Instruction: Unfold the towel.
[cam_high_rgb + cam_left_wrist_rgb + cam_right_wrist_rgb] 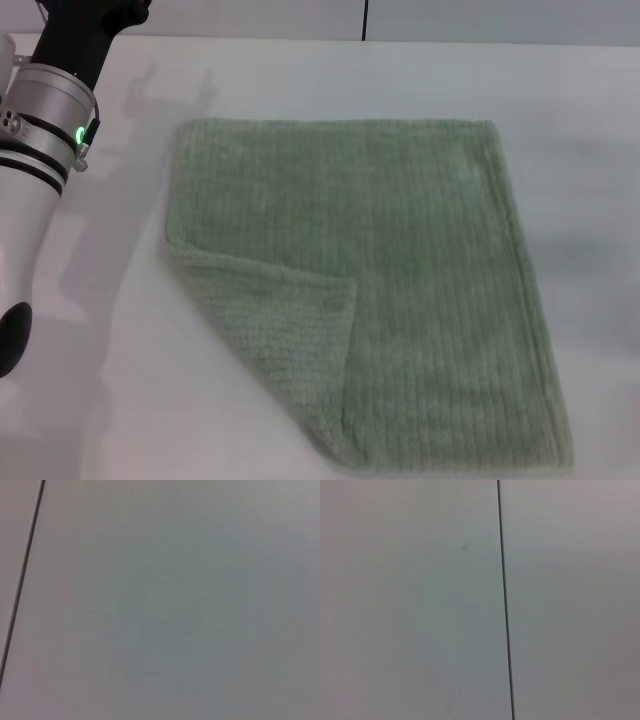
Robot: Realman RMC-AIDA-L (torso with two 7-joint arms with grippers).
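The sage-green ribbed towel (400,270) lies flat on the white table in the head view. Its near left corner (275,330) is folded over onto the cloth as a triangular flap. My left arm (40,150) reaches up along the left edge of the head view, well left of the towel; its gripper is out of the picture. My right arm and gripper do not show. Both wrist views show only a plain pale surface with a dark seam.
The white table (580,150) surrounds the towel, with bare surface to its left, right and far side. A dark seam (364,20) runs in the wall behind the table's far edge.
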